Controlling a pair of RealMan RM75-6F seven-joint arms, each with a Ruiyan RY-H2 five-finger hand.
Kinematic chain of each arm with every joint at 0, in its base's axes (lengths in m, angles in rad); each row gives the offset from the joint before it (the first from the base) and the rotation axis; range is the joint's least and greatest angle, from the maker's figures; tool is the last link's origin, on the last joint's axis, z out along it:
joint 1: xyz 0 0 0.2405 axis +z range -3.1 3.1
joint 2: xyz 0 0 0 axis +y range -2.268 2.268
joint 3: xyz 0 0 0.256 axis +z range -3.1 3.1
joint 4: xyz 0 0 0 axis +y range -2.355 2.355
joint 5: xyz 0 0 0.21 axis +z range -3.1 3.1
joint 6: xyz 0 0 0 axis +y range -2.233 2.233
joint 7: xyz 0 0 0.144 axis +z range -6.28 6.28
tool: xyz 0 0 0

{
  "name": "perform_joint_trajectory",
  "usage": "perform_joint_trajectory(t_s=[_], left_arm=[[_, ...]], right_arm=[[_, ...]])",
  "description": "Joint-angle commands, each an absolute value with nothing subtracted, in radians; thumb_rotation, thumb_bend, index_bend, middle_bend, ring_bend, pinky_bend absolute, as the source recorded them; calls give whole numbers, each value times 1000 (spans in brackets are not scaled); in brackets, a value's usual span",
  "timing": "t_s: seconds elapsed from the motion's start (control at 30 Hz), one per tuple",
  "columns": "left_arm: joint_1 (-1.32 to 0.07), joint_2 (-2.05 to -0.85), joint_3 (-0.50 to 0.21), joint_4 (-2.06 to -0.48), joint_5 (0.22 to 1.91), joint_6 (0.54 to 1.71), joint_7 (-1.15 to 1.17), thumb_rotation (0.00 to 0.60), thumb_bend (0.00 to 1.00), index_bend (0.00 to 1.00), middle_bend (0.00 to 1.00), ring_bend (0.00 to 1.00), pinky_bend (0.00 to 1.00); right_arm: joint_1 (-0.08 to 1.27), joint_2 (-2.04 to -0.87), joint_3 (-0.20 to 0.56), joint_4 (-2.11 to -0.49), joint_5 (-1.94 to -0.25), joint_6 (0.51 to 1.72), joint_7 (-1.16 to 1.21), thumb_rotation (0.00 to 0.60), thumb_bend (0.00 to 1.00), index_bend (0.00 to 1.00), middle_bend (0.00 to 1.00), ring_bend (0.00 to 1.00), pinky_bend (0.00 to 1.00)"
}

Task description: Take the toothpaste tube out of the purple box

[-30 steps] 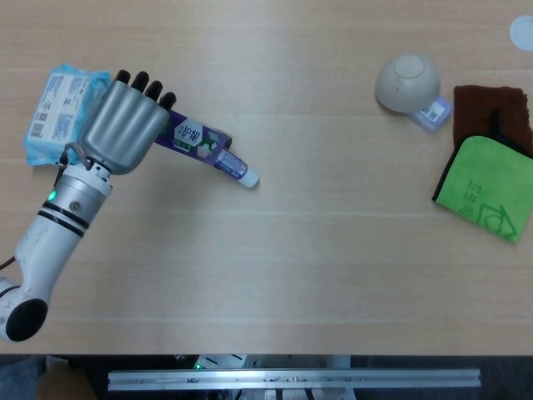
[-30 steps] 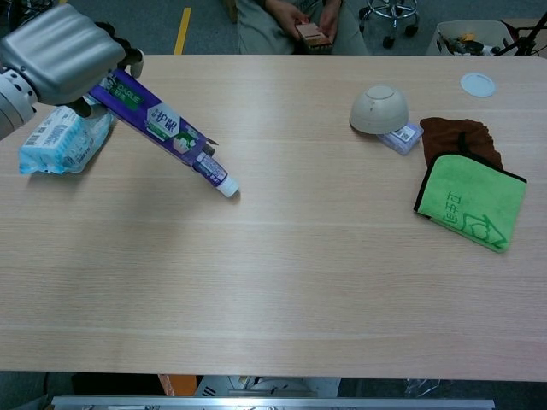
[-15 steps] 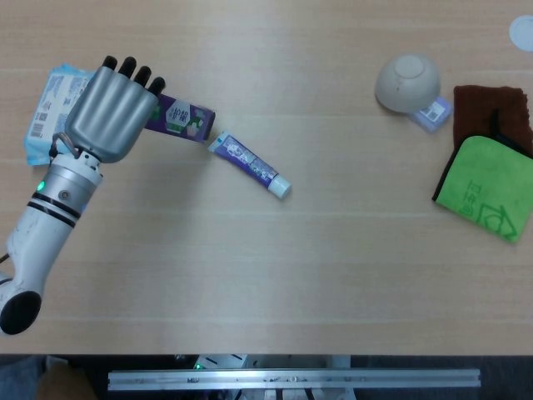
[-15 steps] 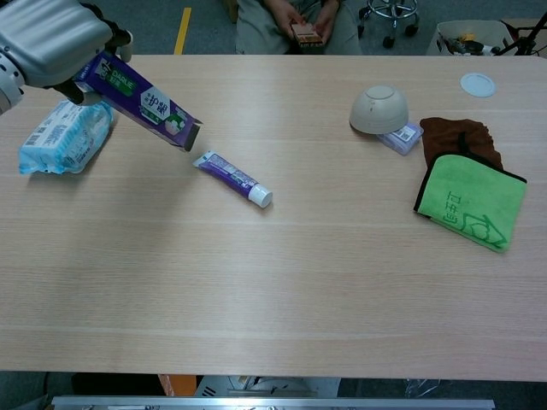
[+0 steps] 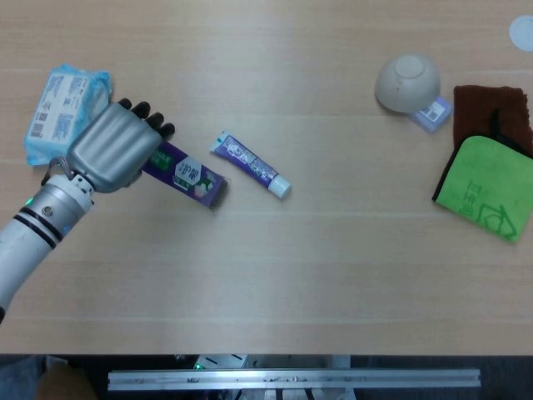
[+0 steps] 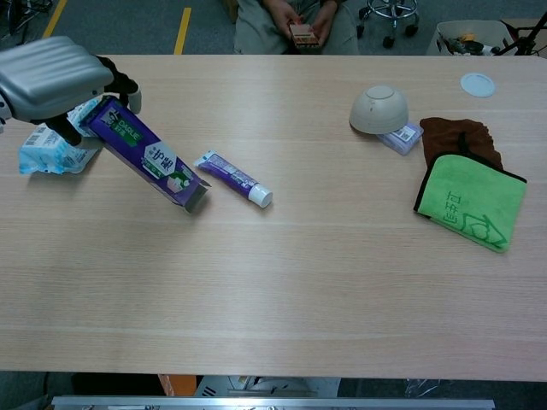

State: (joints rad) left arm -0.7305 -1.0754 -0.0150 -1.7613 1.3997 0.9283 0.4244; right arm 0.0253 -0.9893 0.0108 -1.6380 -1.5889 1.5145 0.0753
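My left hand [image 5: 112, 150] [image 6: 55, 75] grips the far end of the purple box [image 5: 185, 173] [image 6: 149, 161], which slants down to the right with its open end near the table. The purple and white toothpaste tube [image 5: 249, 163] [image 6: 233, 178] lies flat on the table just right of the box's open end, clear of it, white cap pointing right. My right hand appears in neither view.
A blue wipes pack [image 5: 62, 110] [image 6: 51, 147] lies left of my hand. At the right are an upturned beige bowl [image 5: 406, 82] [image 6: 377, 108], a small lilac item [image 5: 432, 113], a brown cloth [image 5: 491, 108] and a green cloth [image 5: 487, 187] [image 6: 468, 202]. A white disc [image 6: 477, 83] sits far right.
The tube slid out of the box onto the table. My left hand, having lifted the empty box, has now brought it down and toward the near side, beside the tube.
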Motion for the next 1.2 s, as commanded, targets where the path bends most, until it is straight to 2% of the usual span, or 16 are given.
perform_joint_trajectory(t_s=[0.03, 0.27, 0.73, 0.93, 1.03, 1.2], left_arm=[[-722, -1051, 19, -1753, 1476, 898, 283, 600, 210, 365, 396, 317, 468], [-724, -1045, 45, -1749, 1522, 850, 66, 600, 210, 369, 390, 315, 467], [-735, -1170, 79, -1641, 1579, 796, -229, 600, 209, 349, 370, 307, 440], [-739, -1226, 72, -1589, 1527, 759, -124, 600, 210, 231, 282, 247, 358], [-736, -1241, 62, -1589, 1482, 750, -67, 600, 210, 156, 205, 170, 284], [-686, -1232, 27, -1615, 1426, 863, 41, 600, 210, 92, 133, 118, 254]], right_arm=[[26, -988, 11, -1641, -1588, 1513, 73, 600, 200, 415, 424, 410, 416], [27, -987, 11, -1645, -1584, 1510, 66, 600, 200, 415, 424, 410, 415], [24, -985, 11, -1645, -1574, 1508, 67, 600, 200, 415, 424, 410, 416], [23, -984, 12, -1640, -1570, 1508, 72, 600, 200, 415, 423, 410, 416], [24, -986, 11, -1637, -1570, 1506, 74, 600, 200, 414, 423, 410, 416], [25, -986, 12, -1631, -1572, 1506, 79, 600, 200, 414, 424, 410, 416]])
